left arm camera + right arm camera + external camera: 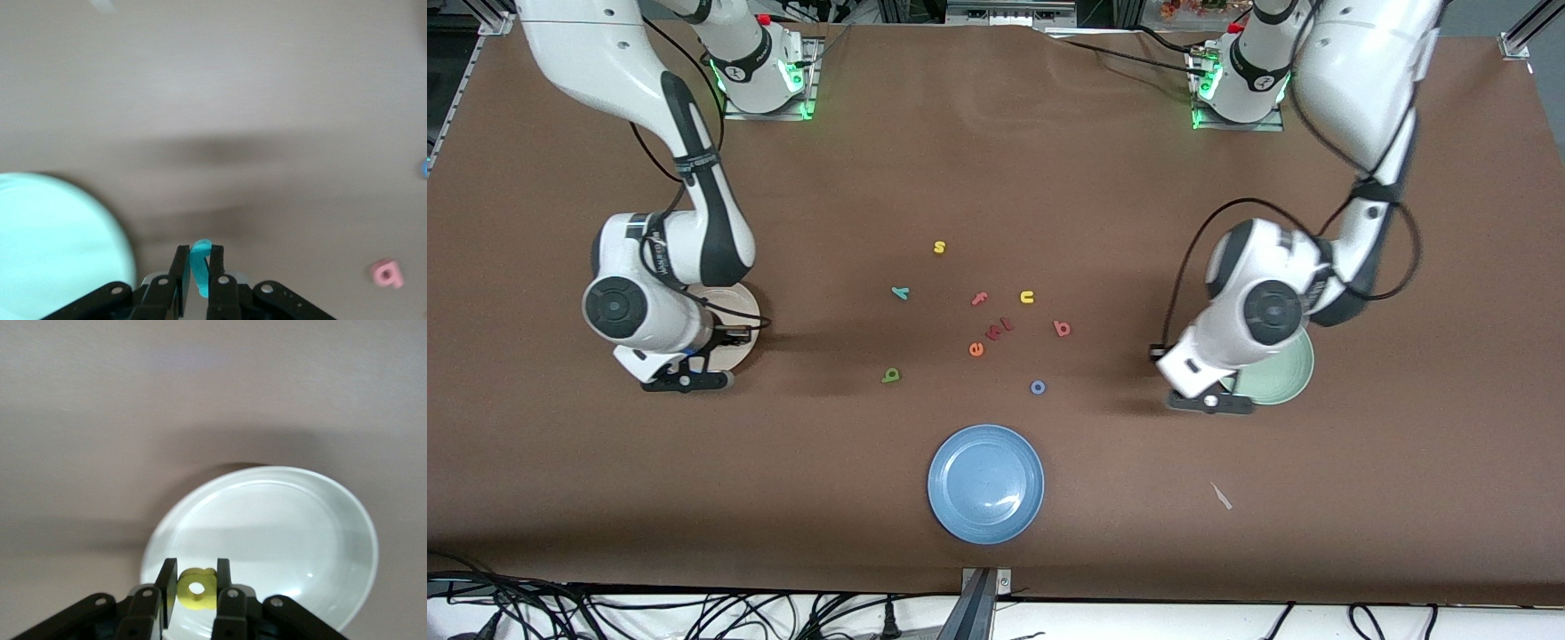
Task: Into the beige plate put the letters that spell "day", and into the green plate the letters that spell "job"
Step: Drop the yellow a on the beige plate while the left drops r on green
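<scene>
In the left wrist view my left gripper is shut on the teal-blue j, over bare table beside the green plate. From the front it hangs at the rim of that plate. My right gripper is shut on the yellow d above the beige plate, at the right arm's end over the plate. On the table lie the teal y, green a, red b and blue o.
A blue plate sits nearest the front camera. Other loose letters lie mid-table: a yellow s, yellow u, pink f, orange e and red pieces. A white scrap lies near the green plate.
</scene>
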### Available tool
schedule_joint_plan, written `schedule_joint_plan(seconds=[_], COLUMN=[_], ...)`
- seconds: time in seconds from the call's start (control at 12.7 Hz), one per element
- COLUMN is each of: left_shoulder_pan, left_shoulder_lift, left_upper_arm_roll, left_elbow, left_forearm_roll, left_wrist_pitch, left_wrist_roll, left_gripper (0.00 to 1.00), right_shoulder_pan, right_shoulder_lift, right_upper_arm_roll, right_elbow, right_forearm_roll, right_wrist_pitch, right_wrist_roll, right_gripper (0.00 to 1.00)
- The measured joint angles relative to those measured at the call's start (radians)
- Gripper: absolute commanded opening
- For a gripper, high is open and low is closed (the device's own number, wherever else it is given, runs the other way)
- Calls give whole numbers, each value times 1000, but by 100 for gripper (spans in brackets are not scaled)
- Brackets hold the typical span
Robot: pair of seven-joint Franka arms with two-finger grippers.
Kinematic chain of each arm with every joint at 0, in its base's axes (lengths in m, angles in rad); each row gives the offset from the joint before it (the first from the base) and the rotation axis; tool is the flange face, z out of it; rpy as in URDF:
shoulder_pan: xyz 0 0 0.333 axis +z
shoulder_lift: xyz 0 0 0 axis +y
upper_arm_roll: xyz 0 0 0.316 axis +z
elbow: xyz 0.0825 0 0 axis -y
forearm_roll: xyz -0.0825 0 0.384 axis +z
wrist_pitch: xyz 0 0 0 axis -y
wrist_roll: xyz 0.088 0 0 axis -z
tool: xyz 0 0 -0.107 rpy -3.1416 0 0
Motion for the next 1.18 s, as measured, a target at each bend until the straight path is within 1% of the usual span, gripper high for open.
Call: schedule_joint_plan(seconds=[0.08,0.16,0.31,0.39,0.55,0.63,0.71,0.78,1.02,1.18], left_shoulder_pan=[43,79,138,155,163,162,162,162,162,160], left_shoulder_lift=[-22,-32,-29,-18,23,46,65,78,87,78], left_upper_arm_roll=[1,1,1,1,1,-1,-1,-2,-3,-18], left_elbow=[-4,-13,-51,-74,-98,-100,-101,-102,-106,-101], left_forearm_roll=[1,9,59,102,150,152,152,152,152,152], left_wrist_pitch=[-52,-86,-100,-99,-91,-83,-67,-49,-29,-29], left_wrist_roll=[21,36,55,59,59,59,59,59,58,58], left_gripper=[0,0,0,0,0,3,28,99,100,100], right_shoulder_pan=[-16,-31,-51,-52,-38,-29,-22,-16,-12,-12], right_shoulder_lift=[0,0,0,0,-4,-7,-10,-14,-36,-46], right_upper_arm_roll=[-2,-3,-2,0,20,38,62,87,175,238], right_elbow=[-9,-17,-27,-27,-26,-26,-26,-26,-26,-26], right_forearm_roll=[0,0,0,16,60,63,65,65,65,64], right_wrist_pitch=[0,0,-5,-10,-12,-18,-30,-42,-76,-83], right_wrist_roll=[-14,-22,-32,-26,27,60,76,77,-38,-131], right_gripper=[53,100,100,100,100,100,100,100,100,100])
